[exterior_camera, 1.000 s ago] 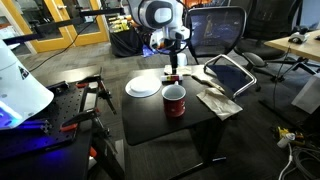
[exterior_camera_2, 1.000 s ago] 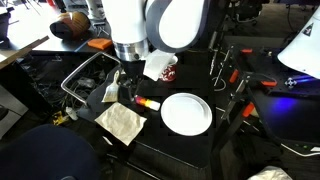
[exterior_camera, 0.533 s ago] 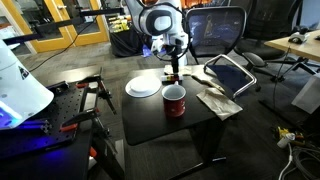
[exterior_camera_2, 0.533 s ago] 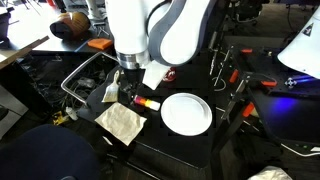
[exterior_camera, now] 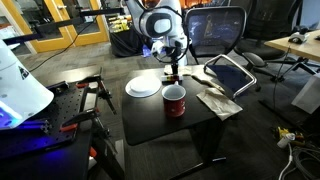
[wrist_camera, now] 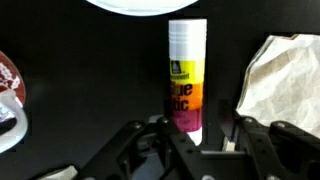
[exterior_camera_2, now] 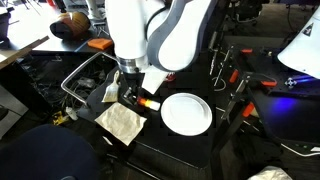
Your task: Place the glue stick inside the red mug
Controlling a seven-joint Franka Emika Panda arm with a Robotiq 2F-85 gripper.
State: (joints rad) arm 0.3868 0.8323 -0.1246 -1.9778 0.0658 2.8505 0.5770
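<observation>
The glue stick (wrist_camera: 187,70), white with yellow, orange and pink bands, lies on the black table. Its lower end sits between the fingers of my gripper (wrist_camera: 203,135). The jaws stand on either side of it, narrowed, with a gap still showing on the right side. In both exterior views the gripper (exterior_camera: 172,68) (exterior_camera_2: 132,95) is down at the table over the glue stick (exterior_camera_2: 147,102). The red mug (exterior_camera: 174,101) stands upright nearer the table's front edge, apart from the gripper. A part of the red mug (wrist_camera: 6,80) shows at the left edge of the wrist view.
A round white plate (exterior_camera: 143,86) (exterior_camera_2: 186,113) lies beside the stick. Crumpled pale paper (wrist_camera: 285,80) (exterior_camera_2: 122,122) lies on its other side, close to the gripper. An office chair stands behind the table's far corner.
The gripper has come down a little onto the glue stick and its jaws have narrowed around the stick's end. Mug, plate and paper have not moved.
</observation>
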